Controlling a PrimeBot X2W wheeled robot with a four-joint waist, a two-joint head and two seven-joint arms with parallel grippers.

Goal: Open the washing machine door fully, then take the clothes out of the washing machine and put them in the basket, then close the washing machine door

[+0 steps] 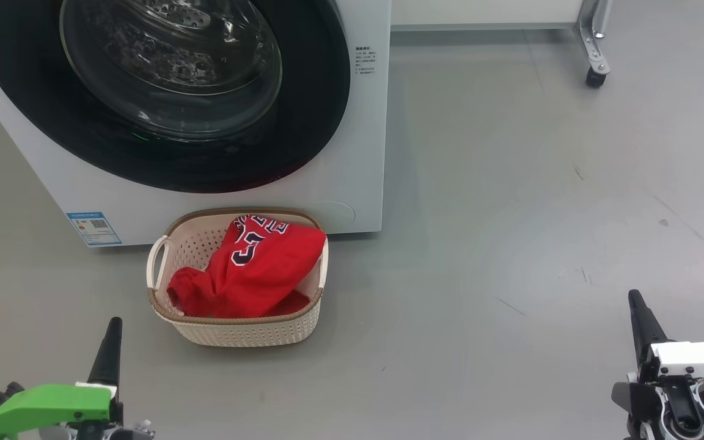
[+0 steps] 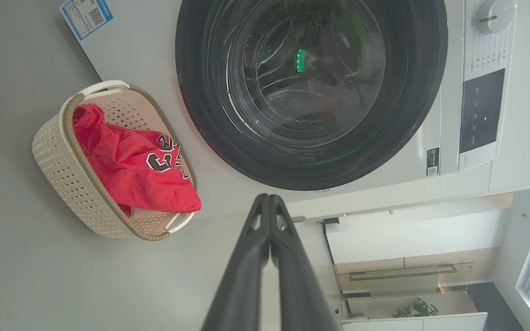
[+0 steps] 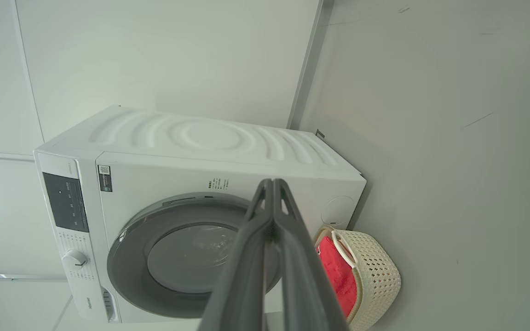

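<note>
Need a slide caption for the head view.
Closed washing machine door, red clothes in the basket on the floor before it.

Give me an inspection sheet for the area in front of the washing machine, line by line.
Surface: grey floor, with a few dark scuff marks.
Job's things: washing machine door shut against the washing machine; red clothes piled in the basket, which stands on the floor close in front of the machine.
Clutter: nothing seen.
Grippers: left gripper and right gripper both shut, holding nothing, away from the machine and the basket.
Cables: nothing seen.
Surroundings: metal leg on a caster at the far right; white wall panels behind the machine.
</note>
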